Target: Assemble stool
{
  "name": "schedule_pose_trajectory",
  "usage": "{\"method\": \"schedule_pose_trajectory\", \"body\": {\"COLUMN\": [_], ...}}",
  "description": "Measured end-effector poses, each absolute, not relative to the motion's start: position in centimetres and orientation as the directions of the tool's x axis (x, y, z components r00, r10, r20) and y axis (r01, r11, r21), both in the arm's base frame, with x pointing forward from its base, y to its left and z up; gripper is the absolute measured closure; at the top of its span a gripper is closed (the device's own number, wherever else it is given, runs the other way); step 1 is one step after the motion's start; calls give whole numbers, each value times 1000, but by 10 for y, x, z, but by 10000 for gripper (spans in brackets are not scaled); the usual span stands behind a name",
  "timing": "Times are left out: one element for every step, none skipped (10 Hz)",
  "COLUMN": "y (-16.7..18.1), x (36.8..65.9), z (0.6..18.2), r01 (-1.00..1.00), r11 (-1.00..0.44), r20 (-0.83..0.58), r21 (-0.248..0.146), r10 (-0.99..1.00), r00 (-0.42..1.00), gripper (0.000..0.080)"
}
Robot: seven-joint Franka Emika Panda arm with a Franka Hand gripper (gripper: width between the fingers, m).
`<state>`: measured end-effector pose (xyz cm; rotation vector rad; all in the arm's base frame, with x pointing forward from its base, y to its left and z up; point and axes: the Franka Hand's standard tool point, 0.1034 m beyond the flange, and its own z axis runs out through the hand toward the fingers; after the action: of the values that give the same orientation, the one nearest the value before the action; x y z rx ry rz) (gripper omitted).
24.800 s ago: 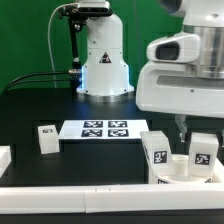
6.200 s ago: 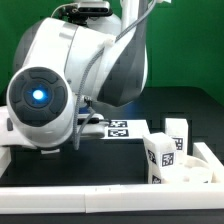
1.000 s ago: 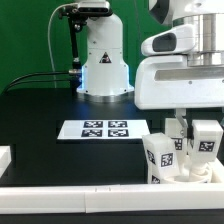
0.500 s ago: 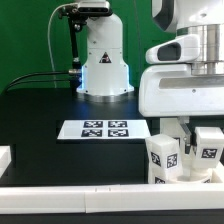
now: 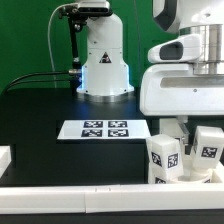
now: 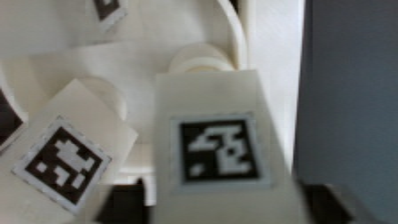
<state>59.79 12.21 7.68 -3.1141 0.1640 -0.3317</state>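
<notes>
Gripper [image 5: 181, 128], which I have shifted slightly sideways since a second ago, now hangs among the stool legs at the exterior view's right; its fingers stand about half open. One leg [image 6: 217, 130] fills my wrist view beside another leg [image 6: 71, 150].

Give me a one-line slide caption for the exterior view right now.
Panda hand low over tagged stool legs clustered at the exterior view's right, beside the marker board on the black table.
</notes>
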Motion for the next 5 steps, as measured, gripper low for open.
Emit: {"method": "schedule_pose_trajectory", "body": {"y": [122,122,121,121,120], "x": [598,598,598,603,604], "z": [77,77,78,81,81], "r01": [-103,-103,-118,-141,-156], "r11": [-995,-995,-993,-989,-987], "r20": [210,209,197,200,198], "r21": [-17,-16,-21,-36,-43], "r10": [-105,-105,-120,-145,-161], "r00": [972,972,973,969,967], "gripper": [241,166,155,155,155]}}
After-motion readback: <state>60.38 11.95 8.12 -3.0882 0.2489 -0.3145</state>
